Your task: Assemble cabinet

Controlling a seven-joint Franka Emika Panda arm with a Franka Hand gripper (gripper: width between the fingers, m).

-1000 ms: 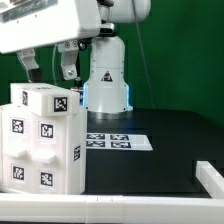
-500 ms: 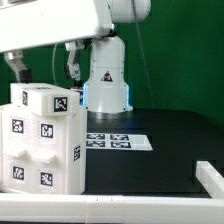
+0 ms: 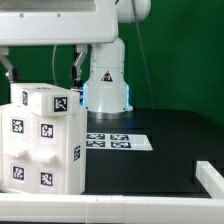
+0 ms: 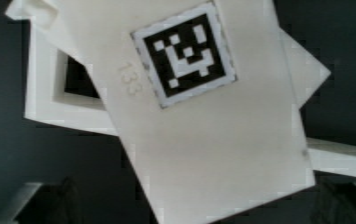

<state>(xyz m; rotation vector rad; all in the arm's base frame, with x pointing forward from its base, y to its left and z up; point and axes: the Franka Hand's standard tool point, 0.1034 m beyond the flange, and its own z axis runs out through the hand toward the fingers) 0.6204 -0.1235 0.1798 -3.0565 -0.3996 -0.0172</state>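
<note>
The cabinet (image 3: pixel 45 140) is a tall white box with black-and-white marker tags, standing on the black table at the exterior view's left front. My gripper (image 3: pixel 43 68) hangs just above its top with its dark fingers (image 3: pixel 78 64) spread wide, open and empty. In the wrist view the cabinet (image 4: pixel 193 130) fills the middle, tilted, with one tag facing the camera. My gripper (image 4: pixel 189 206) straddles it, and the fingertips (image 4: pixel 29 205) show only as dark shapes at the picture's corners, clear of the white surface.
The marker board (image 3: pixel 118 141) lies flat on the table beyond the cabinet. The arm's white base (image 3: pixel 106 82) stands behind it. A white raised edge (image 3: pixel 210 183) sits at the exterior view's right front. A green wall closes the back.
The two fingers stand as far apart above the cabinet as a second ago. The hand has turned in the exterior view. The cabinet has not moved.
</note>
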